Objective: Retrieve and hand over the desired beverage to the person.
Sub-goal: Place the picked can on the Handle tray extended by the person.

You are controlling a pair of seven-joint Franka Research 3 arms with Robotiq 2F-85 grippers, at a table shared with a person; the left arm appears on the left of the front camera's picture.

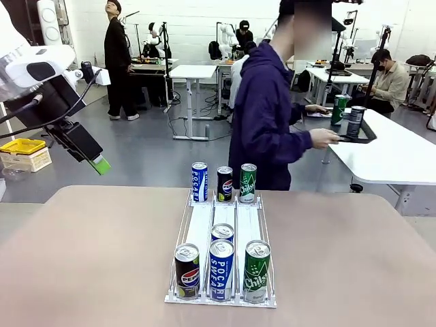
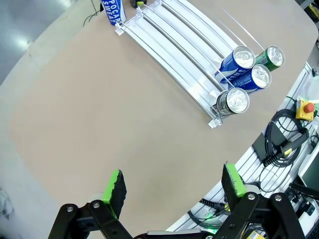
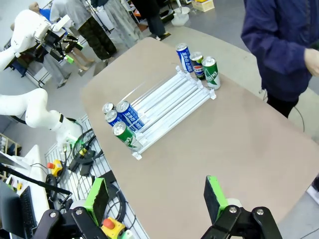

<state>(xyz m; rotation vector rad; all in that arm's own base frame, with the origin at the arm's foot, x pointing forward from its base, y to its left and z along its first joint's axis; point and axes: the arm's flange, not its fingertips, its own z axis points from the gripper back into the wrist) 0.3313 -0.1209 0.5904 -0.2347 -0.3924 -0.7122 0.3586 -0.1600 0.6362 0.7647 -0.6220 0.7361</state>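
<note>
Cans sit untouched in the rack while both the left pincer and right pincer gape wide, empty.

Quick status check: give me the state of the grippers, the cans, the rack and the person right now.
Left gripper: jaws open, empty, above the table.
Right gripper: jaws open, empty.
Near cans: four, upright, in the rack.
Far cans: three, upright, at the rack's far end.
Rack: lanes bare mid-length.
Person: turned away, holding a tray.
</note>
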